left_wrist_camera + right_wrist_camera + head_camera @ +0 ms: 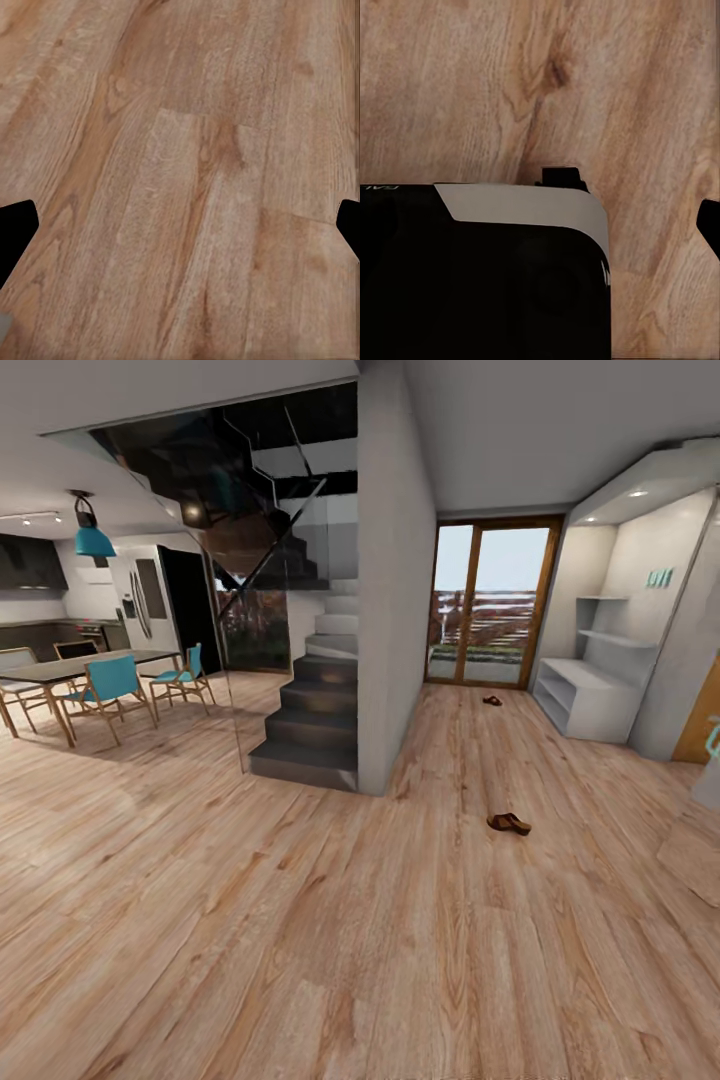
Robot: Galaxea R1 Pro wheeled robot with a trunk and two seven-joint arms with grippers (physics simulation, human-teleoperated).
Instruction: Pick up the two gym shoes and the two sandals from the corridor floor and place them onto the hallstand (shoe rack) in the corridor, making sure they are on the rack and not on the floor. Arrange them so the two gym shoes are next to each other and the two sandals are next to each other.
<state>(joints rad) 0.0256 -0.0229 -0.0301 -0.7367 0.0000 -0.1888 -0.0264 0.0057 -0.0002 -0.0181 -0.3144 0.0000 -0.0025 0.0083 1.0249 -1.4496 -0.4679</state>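
Two brown sandals lie apart on the corridor floor (300,920): the nearer sandal (508,823) is in the middle of the corridor and the farther sandal (492,701) is near the glass door. The pale hallstand (590,700) stands in a niche at the right wall, its bench and upper shelves bare. The gym shoes are out of view. My left gripper (180,232) hangs open over bare planks, its black fingertips (16,225) wide apart. My right gripper (540,232) looks open, with one fingertip (709,223) showing at the picture's edge, above the robot's dark base (480,277).
A grey pillar (395,580) and a dark staircase (315,720) divide the corridor from the dining area, where a table with blue chairs (110,685) stands. A glass door (490,605) closes the corridor's far end. Wide open floor lies between me and the sandals.
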